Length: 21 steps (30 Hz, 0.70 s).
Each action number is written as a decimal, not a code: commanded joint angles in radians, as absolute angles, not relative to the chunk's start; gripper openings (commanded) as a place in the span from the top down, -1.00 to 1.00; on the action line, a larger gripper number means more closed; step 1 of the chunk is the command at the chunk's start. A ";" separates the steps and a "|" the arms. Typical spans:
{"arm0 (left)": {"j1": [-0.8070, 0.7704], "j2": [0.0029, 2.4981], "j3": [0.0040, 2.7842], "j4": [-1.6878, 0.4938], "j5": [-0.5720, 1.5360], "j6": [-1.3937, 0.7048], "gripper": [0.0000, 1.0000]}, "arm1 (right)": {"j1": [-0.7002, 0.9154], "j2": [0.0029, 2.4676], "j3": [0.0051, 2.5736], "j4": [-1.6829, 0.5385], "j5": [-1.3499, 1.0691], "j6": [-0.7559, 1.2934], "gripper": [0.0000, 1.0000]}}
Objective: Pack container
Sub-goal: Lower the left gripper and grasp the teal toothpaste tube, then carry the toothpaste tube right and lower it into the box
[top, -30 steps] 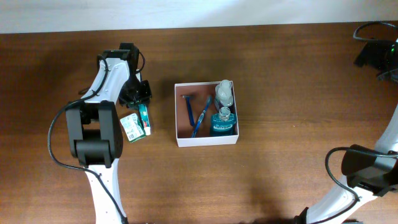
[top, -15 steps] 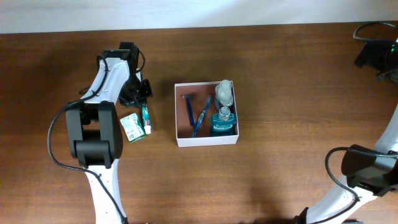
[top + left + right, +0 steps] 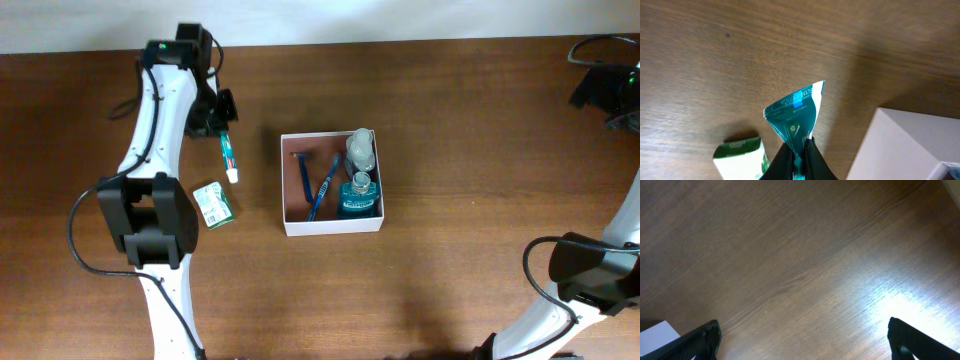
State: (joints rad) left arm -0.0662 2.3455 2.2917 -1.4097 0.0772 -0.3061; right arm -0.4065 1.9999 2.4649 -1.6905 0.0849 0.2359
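We judge the packing to be more than half done, with 2 items outside and 4 inside. At the left, the toothpaste tube is clamped in the left gripper and appears lifted clear of the table, so it is not yet packed. Nearer us, the small green-and-white box lies untouched on the wood, apart from the tube. To the right of both, the container sits near the middle of the table. It holds a razor and a toothbrush in its left and middle part, and a clear bottle and a blue bottle along its right wall. We think the tube goes in next, then the box. As for pose, the left arm reaches toward the far edge of the table. Its fingers are closed tight on the tube, which hangs beside the container's far left corner without touching it. In the left wrist view the white wall shows at the lower right. Far to the right, the right arm stays well apart from everything. The right gripper is spread wide over bare wood, with nothing between its fingers.
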 commanded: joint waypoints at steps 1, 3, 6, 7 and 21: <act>-0.087 2.341 2.387 -1.448 0.088 -0.301 0.90 | -0.413 1.983 2.478 -1.687 0.083 0.240 -0.97; -0.115 2.341 2.428 -1.472 0.104 -0.300 0.90 | -0.413 1.983 2.478 -1.688 0.083 0.240 -0.97; -0.165 2.341 2.475 -1.520 0.108 -0.287 0.90 | -0.413 1.983 2.478 -1.687 0.083 0.240 -0.97; -0.187 2.341 2.491 -1.543 0.108 -0.268 0.90 | -0.413 1.983 2.478 -1.687 0.083 0.240 -0.98; -0.388 2.341 2.533 -1.628 0.104 -0.255 0.90 | -0.413 1.983 2.478 -1.687 0.083 0.240 -0.97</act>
State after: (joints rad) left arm -0.3721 2.3455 2.5134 -1.6245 0.1005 -0.2718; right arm -0.4065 1.9999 2.4649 -1.6905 0.0849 0.2363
